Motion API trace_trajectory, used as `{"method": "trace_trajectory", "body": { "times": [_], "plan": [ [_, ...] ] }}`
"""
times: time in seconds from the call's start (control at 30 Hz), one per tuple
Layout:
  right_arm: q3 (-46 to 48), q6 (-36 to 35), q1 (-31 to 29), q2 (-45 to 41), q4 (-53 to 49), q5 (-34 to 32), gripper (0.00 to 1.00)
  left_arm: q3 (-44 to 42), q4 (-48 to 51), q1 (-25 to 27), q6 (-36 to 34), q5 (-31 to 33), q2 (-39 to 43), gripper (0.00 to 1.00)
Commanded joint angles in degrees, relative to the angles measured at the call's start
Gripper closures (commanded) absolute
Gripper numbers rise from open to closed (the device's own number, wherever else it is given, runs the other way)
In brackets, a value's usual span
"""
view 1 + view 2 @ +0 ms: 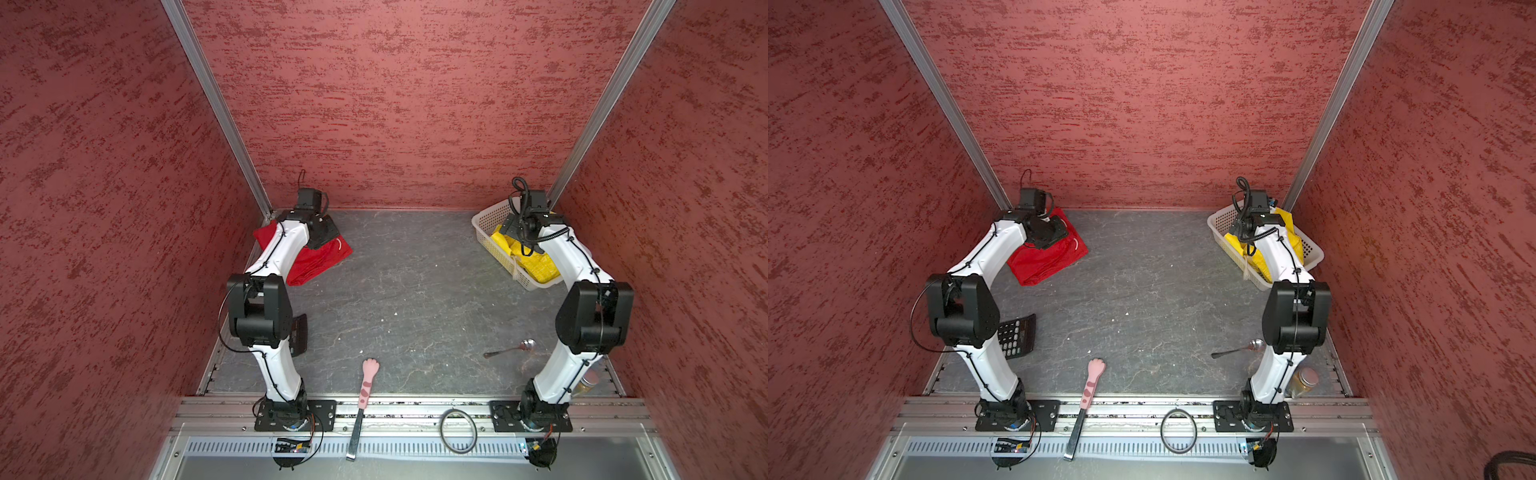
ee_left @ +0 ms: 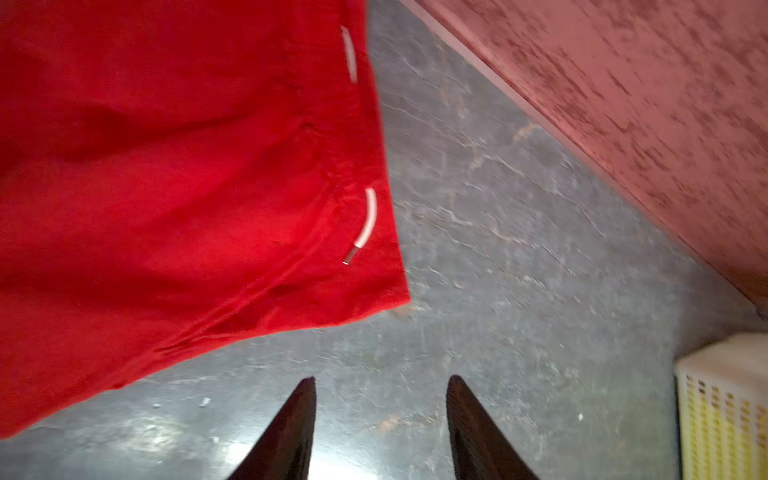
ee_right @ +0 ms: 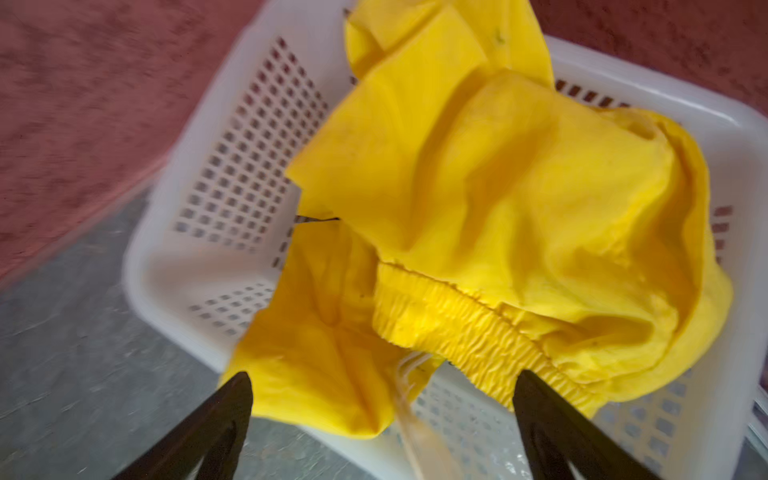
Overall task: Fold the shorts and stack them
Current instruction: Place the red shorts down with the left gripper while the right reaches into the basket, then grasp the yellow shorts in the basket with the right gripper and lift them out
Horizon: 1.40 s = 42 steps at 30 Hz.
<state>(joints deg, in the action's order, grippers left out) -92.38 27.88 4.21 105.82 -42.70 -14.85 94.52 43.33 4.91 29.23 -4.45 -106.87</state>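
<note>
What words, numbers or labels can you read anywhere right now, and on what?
No text can be read.
On the calculator: key markings are too small to read.
On the yellow shorts: a few dark specks, too blurred to read.
On the red shorts: no print showing.

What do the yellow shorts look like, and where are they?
The yellow shorts are thin, bright fabric, crumpled in a heap, not folded. Their crinkly elastic waistband faces up, and a whitish drawstring dangles out below it. They lie in the white plastic basket at the table's far right corner, one part spilling over its rim. The right gripper hangs open above them.
</note>
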Motion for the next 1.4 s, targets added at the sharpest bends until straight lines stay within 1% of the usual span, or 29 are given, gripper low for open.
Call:
{"method": "trace_trajectory", "body": {
  "times": [0.0, 0.07, 0.1, 0.17, 0.23, 0.27, 0.3, 0.33, 0.37, 0.4, 0.47, 0.53, 0.6, 0.67, 0.8, 0.87, 0.9, 0.93, 0.97, 1.03, 1.07, 1.1, 1.17, 1.3, 1.33, 1.37],
  "plan": [
    [-0.26, 1.03, 4.57, 3.15, -2.79, -2.52, 0.01, -1.42, -1.22, 1.13, -0.99, -1.85, 0.77, 0.47],
    [-0.3, 0.34, 5.78, 6.02, -1.54, -1.27, 0.01, -2.26, -1.5, 1.75, -0.37, -2.85, 0.61, 0.44],
    [-0.43, -0.2, 6.27, 7.68, -0.67, 0.46, 0.01, -2.78, -1.59, 2.01, -0.08, -3.55, 0.53, 0.43],
    [-0.55, -1.34, 6.78, 10.71, 1.48, 3.0, 0.08, -3.49, -1.8, 2.45, 0.42, -4.58, 0.65, 0.43],
    [-1.12, -2.36, 7.26, 12.87, 3.01, 6.47, 0.21, -4.19, -1.76, 3.06, 0.75, -5.08, 1.27, 0.57],
    [-1.41, -2.47, 7.37, 13.09, 3.23, 8.08, 0.28, -4.46, -1.76, 3.38, 0.74, -5.2, 1.67, 0.62],
    [-2.09, -2.48, 7.42, 12.78, 3.16, 9.77, 0.43, -4.76, -1.75, 3.72, 0.75, -5.45, 2.37, 0.67],
    [-2.8, -2.47, 7.48, 12.02, 2.94, 10.73, 0.72, -4.95, -1.67, 4.03, 0.58, -5.65, 3.13, 0.7],
    [-3.69, -2.27, 7.48, 11.03, 2.5, 11.06, 0.94, -5.04, -1.55, 4.3, 0.5, -5.79, 3.86, 0.73],
    [-4.83, -1.98, 7.46, 9.75, 1.72, 11.37, 1.0, -5.13, -1.5, 4.53, 0.47, -5.9, 4.7, 0.77],
    [-7.52, -1.41, 7.33, 6.49, -0.01, 12.01, 1.0, -5.46, -1.56, 4.83, 0.72, -6.16, 6.41, 0.8],
    [-10.52, -1.07, 6.64, 2.09, -1.67, 11.51, 1.0, -6.04, -2.16, 5.05, 1.46, -6.31, 8.55, 0.81],
    [-15.13, -2.1, 4.57, -1.32, -3.97, 8.09, 1.0, -6.61, -3.08, 5.26, 2.25, -6.24, 10.53, 0.8],
    [-22.53, -4.58, 0.64, -2.9, -8.12, 3.69, 1.0, -7.27, -4.07, 5.79, 2.58, -5.77, 12.27, 0.78],
    [-42.43, -11.06, -10.56, -0.86, -16.83, -5.37, 1.0, -7.34, -3.96, 6.78, 2.85, -5.54, 13.27, 0.75],
    [-50.51, -12.62, -15.18, 0.86, -19.57, -5.9, 1.0, -7.54, -3.48, 7.21, 3.19, -5.75, 13.26, 0.75],
    [-53.63, -12.97, -17.27, 1.37, -20.1, -4.76, 1.0, -7.8, -3.27, 7.37, 3.37, -5.95, 13.32, 0.74],
    [-54.82, -13.22, -18.84, 1.26, -19.87, -3.68, 1.0, -8.07, -3.25, 7.52, 3.5, -6.07, 13.54, 0.74],
    [-54.7, -13.54, -20.25, 0.77, -18.6, -0.92, 1.0, -8.54, -3.31, 7.63, 3.46, -6.03, 13.83, 0.73],
    [-52.44, -12.0, -21.19, -0.75, -15.71, 7.96, 1.0, -9.22, -3.39, 7.73, 3.4, -5.59, 14.59, 0.7],
    [-50.07, -10.56, -21.26, -1.82, -13.66, 12.57, 1.0, -9.63, -3.42, 7.75, 3.16, -5.15, 15.0, 0.68],
    [-46.77, -9.59, -21.28, -3.1, -10.89, 15.56, 1.0, -9.94, -3.3, 7.67, 3.02, -4.71, 15.37, 0.67],
    [-39.9, -8.58, -21.25, -5.31, -6.35, 16.75, 1.0, -10.64, -3.25, 7.49, 2.93, -4.51, 15.8, 0.63],
    [-27.5, -7.13, -21.0, -7.27, -3.18, 13.45, 1.0, -12.57, -3.4, 7.22, 3.02, -4.69, 16.11, 0.53],
    [-24.38, -6.61, -20.74, -7.51, -2.42, 13.8, 0.98, -13.12, -3.58, 7.22, 3.02, -4.82, 16.09, 0.5],
    [-20.96, -5.85, -20.29, -7.43, -1.88, 14.84, 0.93, -13.46, -3.47, 6.99, 3.07, -5.27, 15.81, 0.44]
  ]
}}
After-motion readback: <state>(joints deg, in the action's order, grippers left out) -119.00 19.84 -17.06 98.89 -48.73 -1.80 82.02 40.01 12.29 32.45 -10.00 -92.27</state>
